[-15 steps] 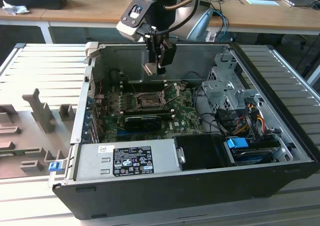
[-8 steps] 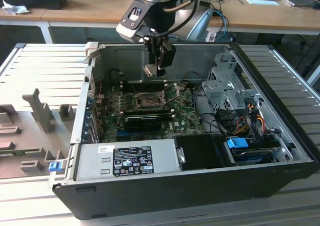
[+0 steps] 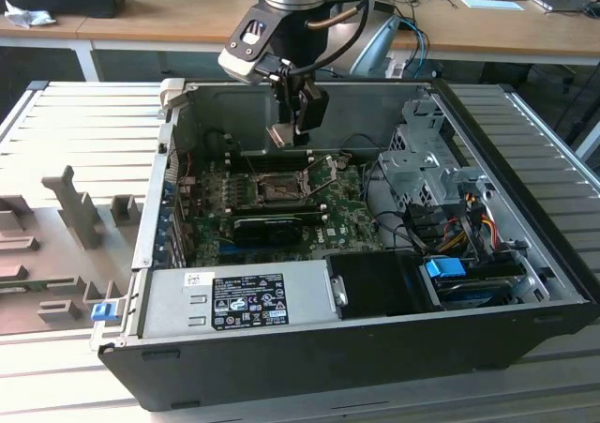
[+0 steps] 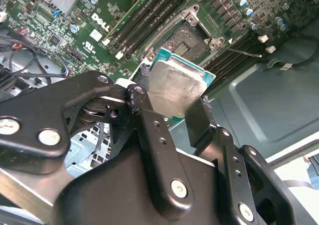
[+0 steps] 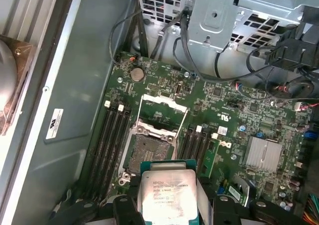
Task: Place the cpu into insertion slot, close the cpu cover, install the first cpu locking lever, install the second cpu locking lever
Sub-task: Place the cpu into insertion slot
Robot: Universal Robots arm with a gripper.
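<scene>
The gripper [image 4: 169, 103] pinches the chip [image 4: 175, 83] by two edges, up in the air near the open slot [image 5: 147, 152], so the chip needs to come down flat and square, never tilted.

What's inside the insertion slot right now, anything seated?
Nothing seated: the insertion slot shows bare dark contacts, with the cpu cover flipped open. The cpu is held in the gripper, above the board. In the first wrist view the cpu hides one edge of the slot.
</scene>
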